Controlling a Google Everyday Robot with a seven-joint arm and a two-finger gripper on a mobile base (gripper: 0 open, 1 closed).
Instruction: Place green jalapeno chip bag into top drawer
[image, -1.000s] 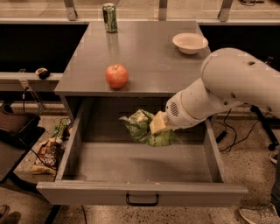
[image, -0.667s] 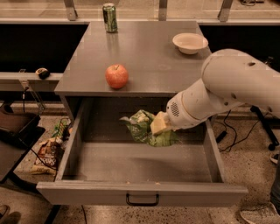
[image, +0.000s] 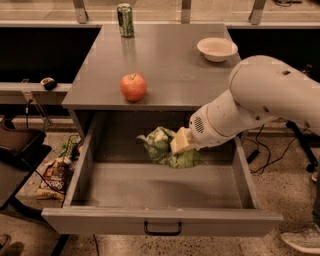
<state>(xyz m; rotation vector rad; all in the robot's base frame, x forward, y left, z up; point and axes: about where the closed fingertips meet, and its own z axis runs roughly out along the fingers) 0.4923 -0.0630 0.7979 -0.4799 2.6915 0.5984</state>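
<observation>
Placing step: the end effector (image: 179, 143) releases the bag (image: 158, 146) over the far middle of the open drawer (image: 100, 220). The next move probably calls for withdrawing the hand.

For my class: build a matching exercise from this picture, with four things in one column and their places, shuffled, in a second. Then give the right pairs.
Things
1. apple
2. green can
3. white bowl
4. green jalapeno chip bag

Places
A. inside the open top drawer, at the gripper
B. tabletop, far right
C. tabletop, near the front edge
D. tabletop, far edge, left of centre

Pairs: 1-C, 2-D, 3-B, 4-A
</observation>
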